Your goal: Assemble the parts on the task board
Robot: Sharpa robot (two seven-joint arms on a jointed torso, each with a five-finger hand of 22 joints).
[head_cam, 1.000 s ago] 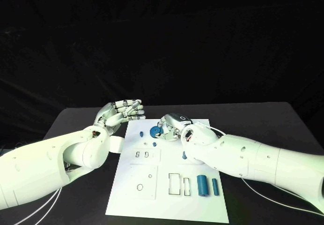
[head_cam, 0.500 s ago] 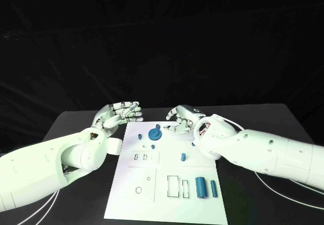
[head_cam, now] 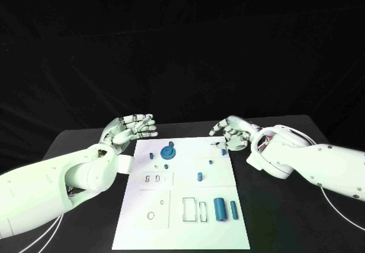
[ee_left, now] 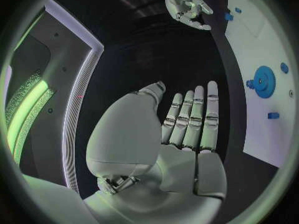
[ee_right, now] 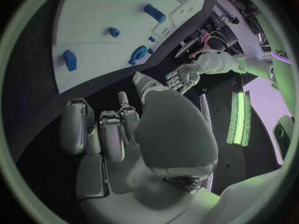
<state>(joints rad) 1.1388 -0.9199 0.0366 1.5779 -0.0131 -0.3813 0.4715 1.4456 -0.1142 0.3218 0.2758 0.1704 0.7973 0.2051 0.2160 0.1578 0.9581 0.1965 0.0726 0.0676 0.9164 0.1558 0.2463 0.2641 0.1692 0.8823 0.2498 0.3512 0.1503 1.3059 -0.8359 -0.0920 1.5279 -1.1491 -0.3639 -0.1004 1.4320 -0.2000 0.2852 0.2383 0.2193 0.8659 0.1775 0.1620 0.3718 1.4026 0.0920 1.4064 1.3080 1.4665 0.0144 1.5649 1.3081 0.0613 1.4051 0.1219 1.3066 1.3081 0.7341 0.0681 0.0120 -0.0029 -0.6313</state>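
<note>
Black table, white board (head_cam: 182, 221) centre frame. Gear (head_cam: 169, 153) sits upper left on board, nearer left hand (head_cam: 131, 128), fingers straight, empty. Right hand (head_cam: 233, 133) at upper right corner, fingers curled, empty; small part (head_cam: 223, 152) just below it.

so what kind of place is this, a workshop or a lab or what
Most likely a robotics test or demo bench. A white task board with small blue parts such as a gear lies on a black table against a black backdrop, with nothing else set out.
</note>
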